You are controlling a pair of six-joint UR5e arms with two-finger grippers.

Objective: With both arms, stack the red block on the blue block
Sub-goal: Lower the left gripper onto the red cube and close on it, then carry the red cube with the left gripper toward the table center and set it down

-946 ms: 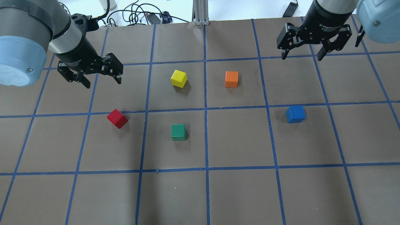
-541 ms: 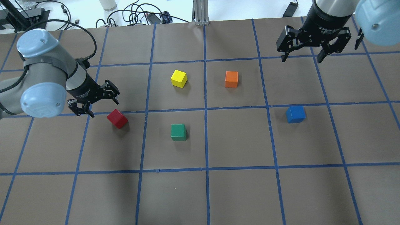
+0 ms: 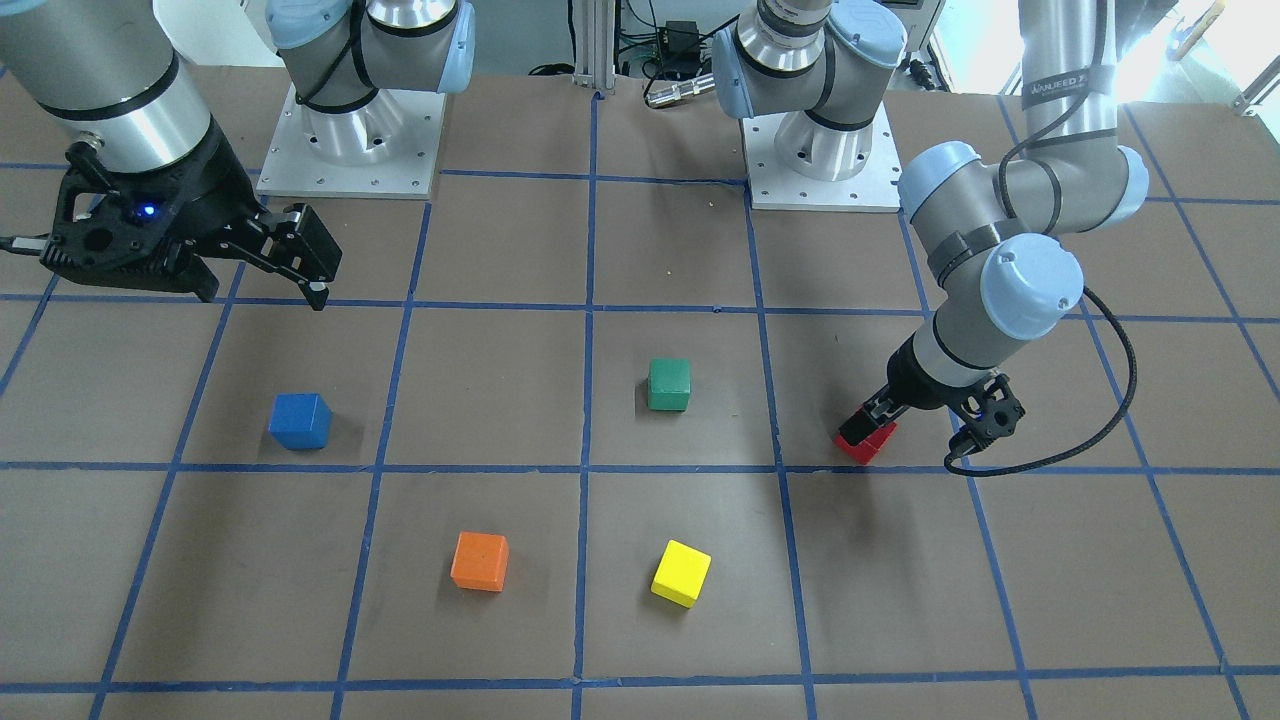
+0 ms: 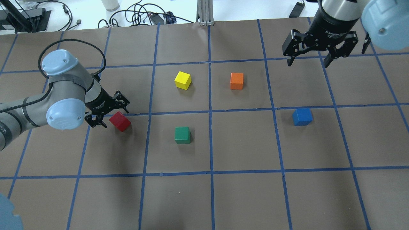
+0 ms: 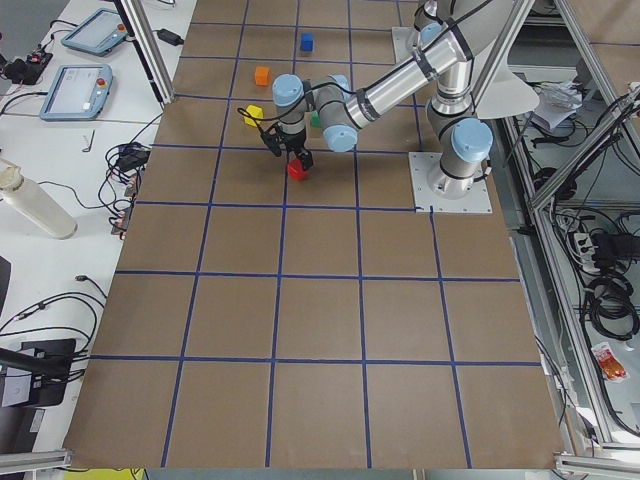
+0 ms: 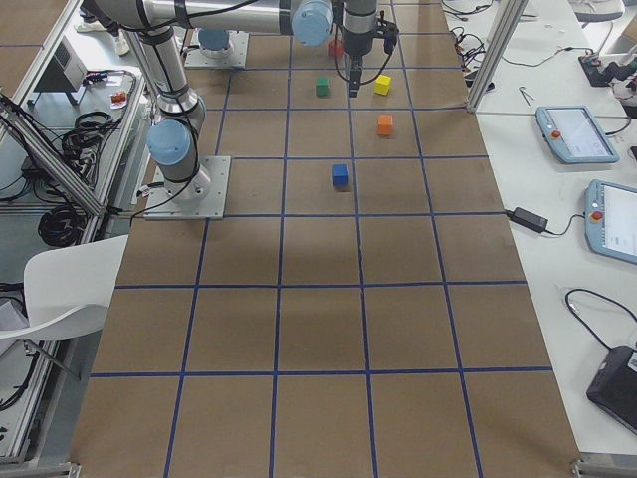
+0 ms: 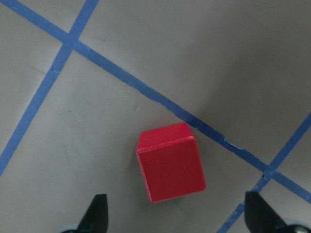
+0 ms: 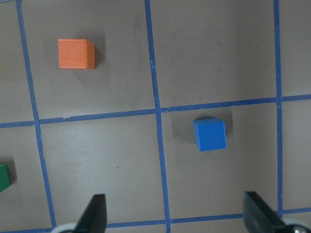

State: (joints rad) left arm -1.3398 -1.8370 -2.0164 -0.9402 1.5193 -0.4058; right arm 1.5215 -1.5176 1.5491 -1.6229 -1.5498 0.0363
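While the released left hand (image 7: 176,198) hangs over the red block (image 7: 170,162), it should turn square to its faces before clenching.

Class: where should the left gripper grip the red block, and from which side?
Two opposite side faces of the red block, from straight above with the left gripper. It sits flat but askew to the tape grid, so square jaws to faces.

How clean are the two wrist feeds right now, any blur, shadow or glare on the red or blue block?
Left wrist view: the red block looks slightly soft, with a broad shadow darkening the paper at upper right; no glare. Right wrist view: the blue block is sharp and evenly lit, only a faint shadow beside it.
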